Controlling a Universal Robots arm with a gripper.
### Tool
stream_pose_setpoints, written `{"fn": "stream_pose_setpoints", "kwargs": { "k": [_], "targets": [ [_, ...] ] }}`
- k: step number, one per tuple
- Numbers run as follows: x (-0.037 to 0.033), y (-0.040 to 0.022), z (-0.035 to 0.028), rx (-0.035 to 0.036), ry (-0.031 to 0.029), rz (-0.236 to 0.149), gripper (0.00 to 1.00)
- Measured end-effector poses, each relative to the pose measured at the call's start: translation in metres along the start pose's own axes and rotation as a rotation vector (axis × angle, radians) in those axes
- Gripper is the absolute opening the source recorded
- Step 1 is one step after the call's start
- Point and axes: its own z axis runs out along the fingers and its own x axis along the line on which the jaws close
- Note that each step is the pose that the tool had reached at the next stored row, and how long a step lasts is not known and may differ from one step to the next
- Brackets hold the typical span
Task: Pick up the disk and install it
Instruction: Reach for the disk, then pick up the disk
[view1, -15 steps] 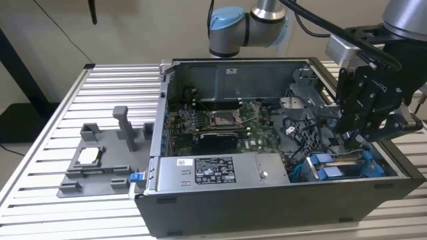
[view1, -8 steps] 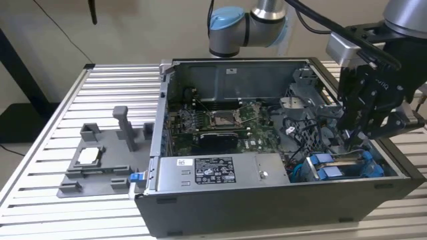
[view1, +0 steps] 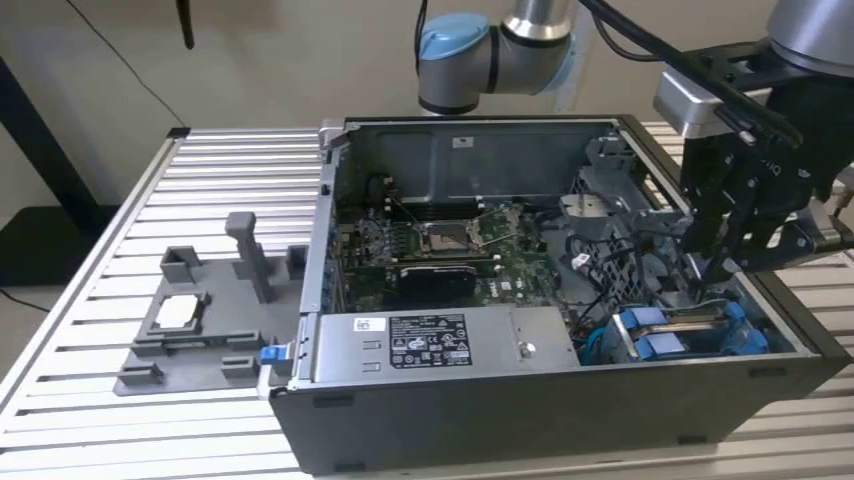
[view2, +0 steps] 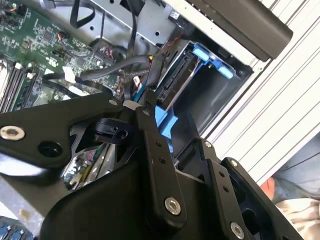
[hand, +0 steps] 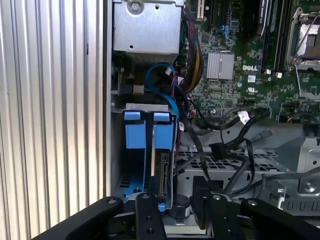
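Note:
The disk (hand: 163, 172) stands on edge in the drive bay at the front corner of the open computer case (view1: 534, 420), on the exterior view's right. Its blue carrier (view1: 687, 335) frames it, with blue tabs (hand: 162, 131) at one end. In the second wrist view the disk's dark side (view2: 175, 82) and blue frame (view2: 212, 59) run away from me. My gripper (view1: 710, 272) hangs just over the bay at the disk's other end. A blue piece of the carrier sits right at my gripper (view2: 164, 119) in the second wrist view. Black linkage hides the contact in the first wrist view.
Black and blue cables (hand: 220, 140) loop beside the bay. The motherboard (view1: 454, 240) and the power supply box (view1: 441, 340) take up much of the case. A grey fixture (view1: 200, 320) with a small silver chip lies on the slatted table (view1: 80, 340) at the exterior view's left.

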Motion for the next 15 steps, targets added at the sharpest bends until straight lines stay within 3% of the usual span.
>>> {"fn": "stream_pose_setpoints", "kwargs": {
  "k": [2,3,6,10,13,15],
  "targets": [
    [0.0000,0.0001,-0.0001,0.0245,-0.0008,-0.009,0.41],
    [0.0000,0.0001,-0.0002,0.0304,-0.0014,-0.012,0.41],
    [-0.0003,-0.0004,-0.0039,0.0349,-0.0033,-0.024,0.41],
    [-0.0013,-0.0003,-0.0040,0.0429,-0.0074,-0.059,0.41],
    [-0.0029,-0.0004,-0.0038,0.0522,-0.0108,-0.091,0.41],
    [-0.0065,-0.0005,-0.0033,0.0620,-0.0104,-0.099,0.41]
  ]
}}
